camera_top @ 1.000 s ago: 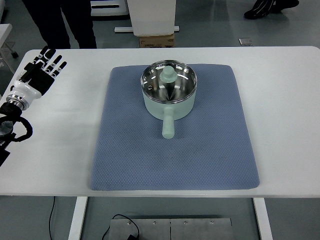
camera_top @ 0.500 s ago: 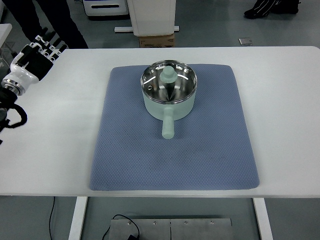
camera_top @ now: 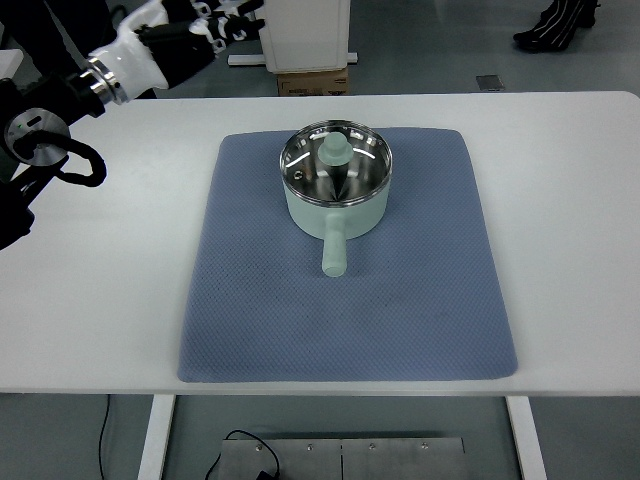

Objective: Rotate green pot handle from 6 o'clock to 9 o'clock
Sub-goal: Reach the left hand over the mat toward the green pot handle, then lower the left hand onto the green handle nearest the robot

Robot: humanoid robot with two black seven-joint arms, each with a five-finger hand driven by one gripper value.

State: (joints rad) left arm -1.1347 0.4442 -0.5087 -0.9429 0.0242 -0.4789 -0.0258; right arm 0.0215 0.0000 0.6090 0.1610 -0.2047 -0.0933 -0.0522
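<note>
The green pot (camera_top: 337, 190) sits on the far half of a blue mat (camera_top: 350, 320), roughly centred across it, with a glass lid (camera_top: 336, 165) and green knob (camera_top: 335, 150) in place. Its handle (camera_top: 335, 248) points straight toward the robot's side, at six o'clock; its long axis runs near to far, free end nearest the camera. The rotation is judged not yet begun.

The left hand (camera_top: 205, 22) is raised at the far-left corner of the view, beyond the far edge of the white table (camera_top: 560, 250), well apart from the pot and touching nothing. The fingers look extended and hold nothing, though they are partly cut by the frame edge. The pot lies to the hand's right and nearer the robot. The right hand is not in view, so the left is the only hand placed to act.

Open mat lies to the left of the handle through the whole quarter-turn to nine o'clock; nothing obstructs the sweep. The pot is close to the mat's far edge.
</note>
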